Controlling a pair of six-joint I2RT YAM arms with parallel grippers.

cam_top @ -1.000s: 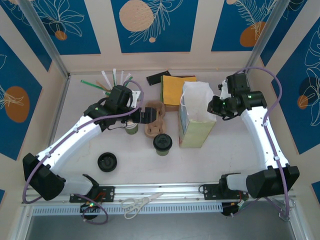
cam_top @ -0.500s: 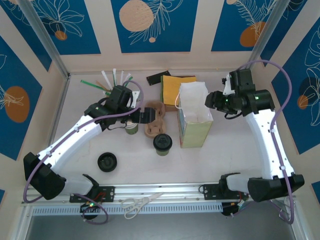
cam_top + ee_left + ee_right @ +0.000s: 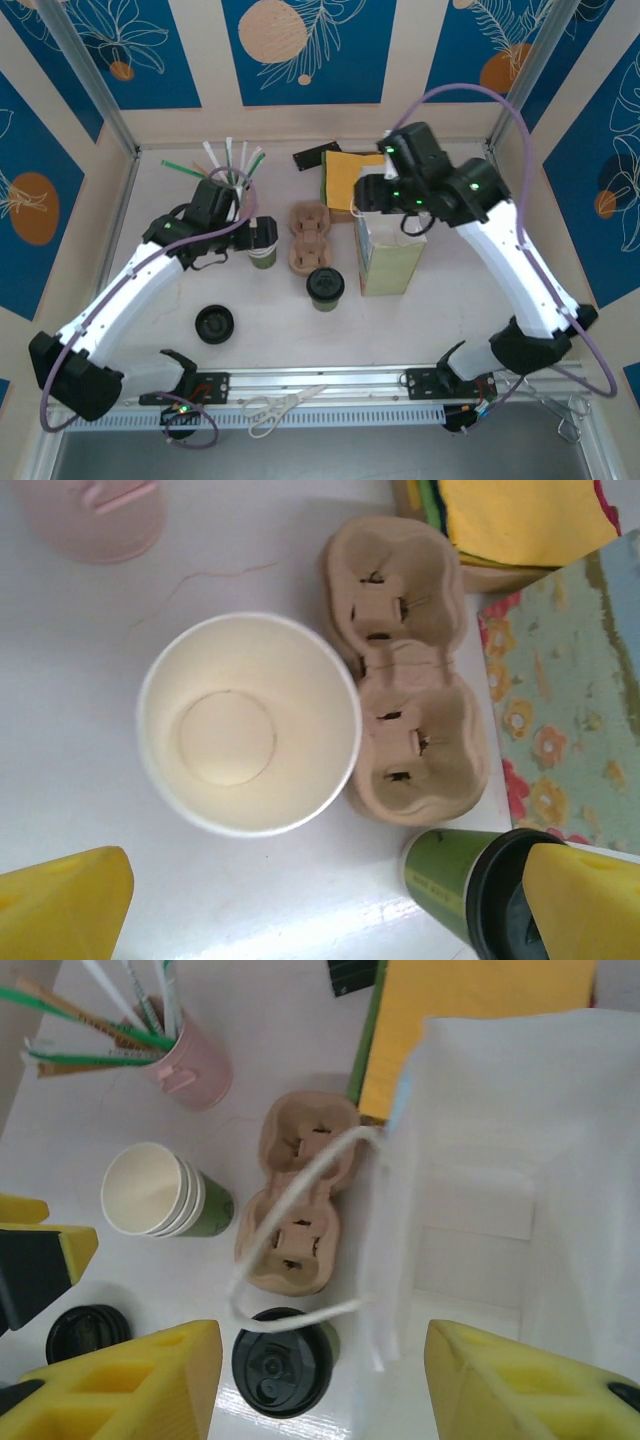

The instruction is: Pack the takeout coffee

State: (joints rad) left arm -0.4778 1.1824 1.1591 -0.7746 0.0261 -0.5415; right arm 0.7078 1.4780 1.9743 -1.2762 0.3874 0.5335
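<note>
The takeout coffee point(image 3: 325, 287), a green cup with a black lid, stands upright on the table in front of the cardboard cup carrier point(image 3: 310, 235). My left gripper point(image 3: 258, 238) hovers open over a stack of lidless green cups point(image 3: 248, 735); in the left wrist view the coffee point(image 3: 480, 895) sits by the right fingertip point(image 3: 585, 905). My right gripper point(image 3: 372, 200) hangs open above the left rim of the paper bag point(image 3: 390, 255). In the right wrist view the coffee point(image 3: 283, 1362) and the bag's white handle loop point(image 3: 300, 1230) lie below, between the fingers, and nothing is gripped.
A separate black lid point(image 3: 214, 323) lies at the front left. A pink cup of straws point(image 3: 195, 1070) stands at the back left and yellow napkins point(image 3: 348, 178) lie behind the bag. Scissors point(image 3: 280, 405) rest on the front rail. The bag's white inside point(image 3: 500, 1210) is open upward.
My right gripper has swung from the bag's right side to above its left rim, with its jaws wider. My left gripper has drawn back left from the carrier to over the cup stack.
</note>
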